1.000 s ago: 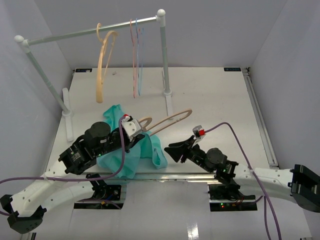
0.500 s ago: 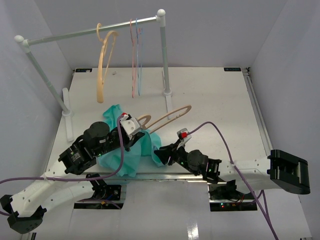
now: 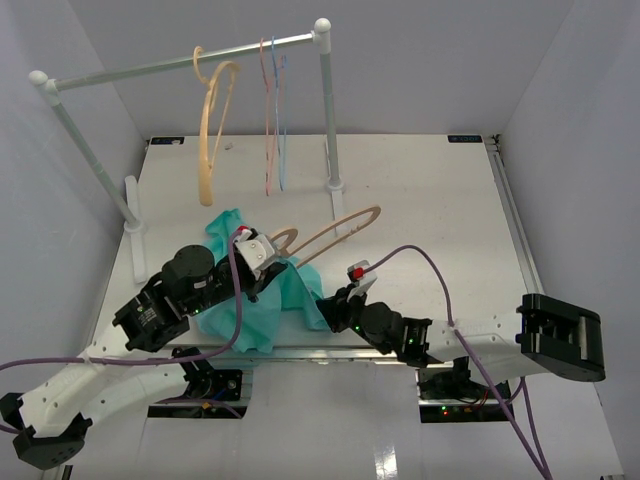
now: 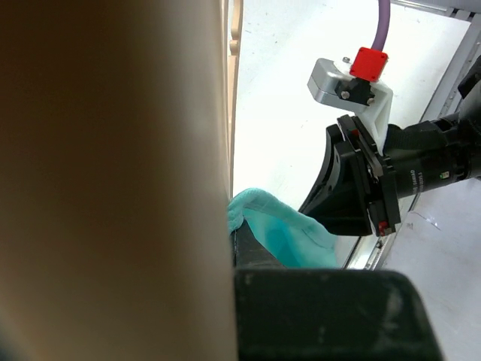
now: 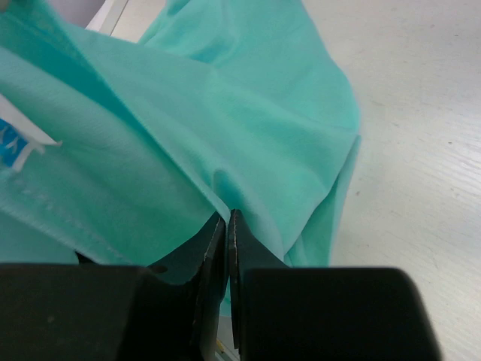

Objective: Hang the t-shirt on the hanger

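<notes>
Near left on the table (image 3: 420,190), bunched t-shirt (image 3: 295,292), fold pinched in closed right gripper (image 5: 227,219). At its far edge, hanger (image 3: 335,230) clamped by left gripper (image 3: 275,260); runs lengthwise near-left to far-right, hook end leftward.

White tabletop (image 3: 430,200), pale grey walls (image 3: 420,70) on three sides, white garment rail (image 3: 120,72) back-left.

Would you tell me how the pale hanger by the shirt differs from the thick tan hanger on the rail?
The thick tan hanger hangs by its hook from the rail; the pale hanger is off it, low beside the shirt. The tan hanger is yellower and thicker; the pale one pinker, slimmer. Both have curved hooks.
</notes>
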Available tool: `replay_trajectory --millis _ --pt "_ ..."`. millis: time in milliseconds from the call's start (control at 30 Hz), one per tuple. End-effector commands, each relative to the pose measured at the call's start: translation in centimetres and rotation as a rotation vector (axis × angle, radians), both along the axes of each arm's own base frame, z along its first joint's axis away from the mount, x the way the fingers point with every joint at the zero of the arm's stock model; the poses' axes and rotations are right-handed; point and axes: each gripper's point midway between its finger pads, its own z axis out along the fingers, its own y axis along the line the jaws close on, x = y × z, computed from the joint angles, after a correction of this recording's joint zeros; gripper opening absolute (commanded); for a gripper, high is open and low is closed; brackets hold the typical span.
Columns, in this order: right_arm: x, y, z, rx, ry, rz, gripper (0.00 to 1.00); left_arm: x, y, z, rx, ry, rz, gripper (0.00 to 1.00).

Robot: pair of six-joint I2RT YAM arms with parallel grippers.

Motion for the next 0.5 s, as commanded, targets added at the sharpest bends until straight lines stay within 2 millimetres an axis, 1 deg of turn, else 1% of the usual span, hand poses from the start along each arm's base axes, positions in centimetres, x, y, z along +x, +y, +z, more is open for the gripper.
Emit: replay_trajectory --millis 0,33,67,100,133,167,200,300,333,367,433,467 --pt "2.9 -2.1 1.4 0.056 -0.015 -0.195 0.08 -0.8 0.3 2.7 -0.072 -0.059 -0.027 0.0" --pt "3.5 -3.3 1.3 0.062 -0.014 -0.223 0.08 -1.2 0.2 2.7 -0.062 -0.059 -0.055 0.0" --pt "4.6 -4.8 1.3 0.072 -0.013 -0.26 0.08 -1.9 -0.1 2.5 -0.045 -0.05 -0.098 0.0" --pt "6.3 -6.6 1.4 0.081 -0.013 -0.319 0.08 -2.3 -0.4 2.2 -0.034 -0.037 -0.128 0.0" --pt "7.4 -7.9 2.1 0.098 -0.025 -0.353 0.08 -2.5 -0.4 2.0 -0.027 -0.027 -0.14 0.0" --pt "8.1 -9.0 3.1 0.119 -0.044 -0.371 0.08 -2.7 -0.4 1.7 -0.02 -0.02 -0.147 0.0" --pt "9.0 -10.3 3.2 0.091 -0.061 -0.398 0.08 -2.9 -0.5 1.4 -0.014 -0.017 -0.161 0.0" --pt "10.2 -12.2 5.3 0.065 -0.105 -0.439 0.08 -4.1 -0.9 0.2 0.027 0.013 -0.238 0.0" --pt "10.9 -13.2 6.0 0.073 -0.111 -0.464 0.08 -4.8 -1.1 -0.4 0.045 0.035 -0.279 0.0" --pt "11.3 -13.7 6.1 0.067 -0.108 -0.476 0.08 -4.9 -1.1 -0.6 0.054 0.039 -0.292 0.0" --pt "12.0 -14.7 7.2 0.077 -0.109 -0.472 0.08 -5.1 -1.0 -1.5 0.093 0.066 -0.303 0.0" --pt "12.1 -14.9 7.6 0.077 -0.109 -0.466 0.08 -4.9 -0.9 -1.9 0.112 0.073 -0.291 0.0"
